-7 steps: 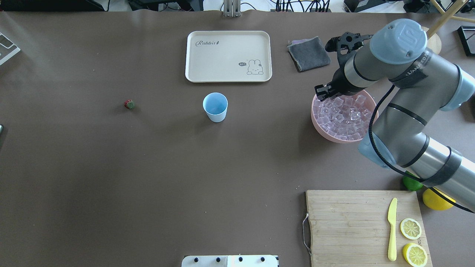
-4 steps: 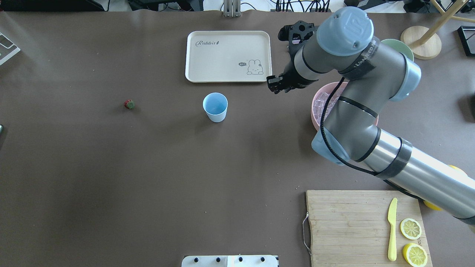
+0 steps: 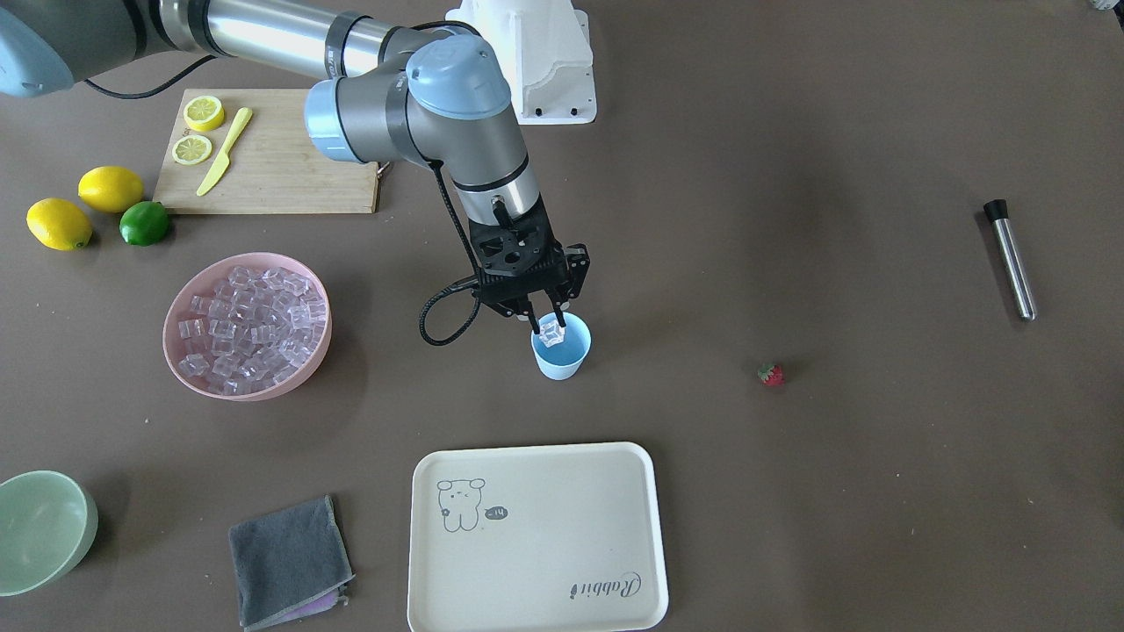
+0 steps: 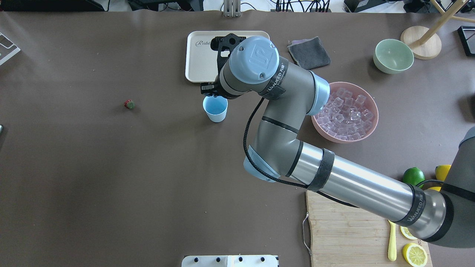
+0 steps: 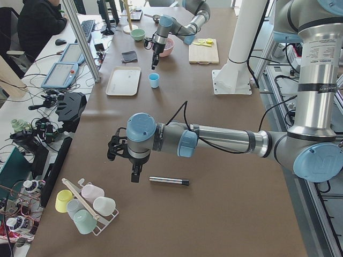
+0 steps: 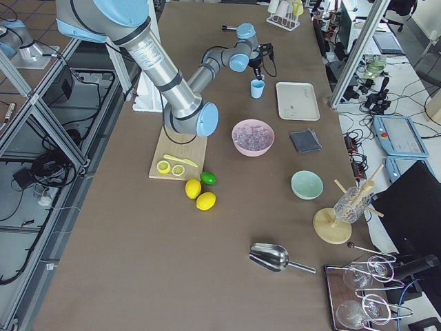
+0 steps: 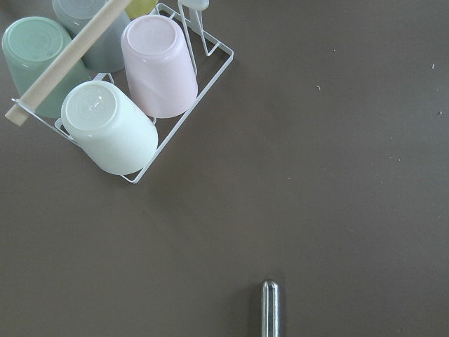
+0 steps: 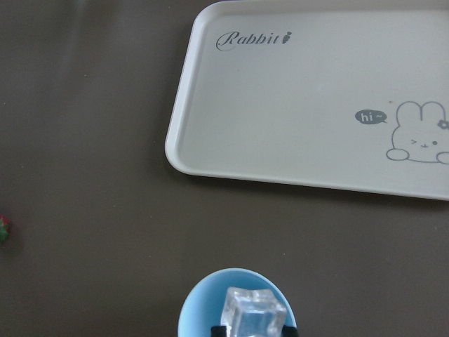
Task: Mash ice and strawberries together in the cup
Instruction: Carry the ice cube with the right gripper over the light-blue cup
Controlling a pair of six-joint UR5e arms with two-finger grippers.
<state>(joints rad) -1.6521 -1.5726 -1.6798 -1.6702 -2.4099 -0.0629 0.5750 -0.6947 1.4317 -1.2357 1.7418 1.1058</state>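
My right gripper [image 3: 547,330] is shut on one clear ice cube [image 8: 254,314] and holds it just over the mouth of the light-blue cup [image 3: 562,358]. The cup [image 4: 215,109] stands upright in front of the tray, and the wrist hides the fingers from overhead. More ice [image 3: 250,329] fills the pink bowl [image 3: 263,391]. The small red strawberry [image 3: 770,375] lies alone on the table, well away from the cup [image 4: 129,104]. My left gripper [image 5: 135,174] hangs over a metal muddler far down the table; I cannot tell whether it is open.
A cream rabbit tray [image 3: 536,535] lies beyond the cup. A grey cloth [image 4: 309,53] and a pale-green bowl [image 4: 393,55] are at the back right. A cutting board [image 3: 272,167] holds lemon slices and a knife. The muddler [image 3: 1010,259] and a cup rack [image 7: 119,91] are on my left side.
My right arm has swung left from the pink ice bowl to above the cup, carrying an ice cube. The cup and strawberry have not moved.
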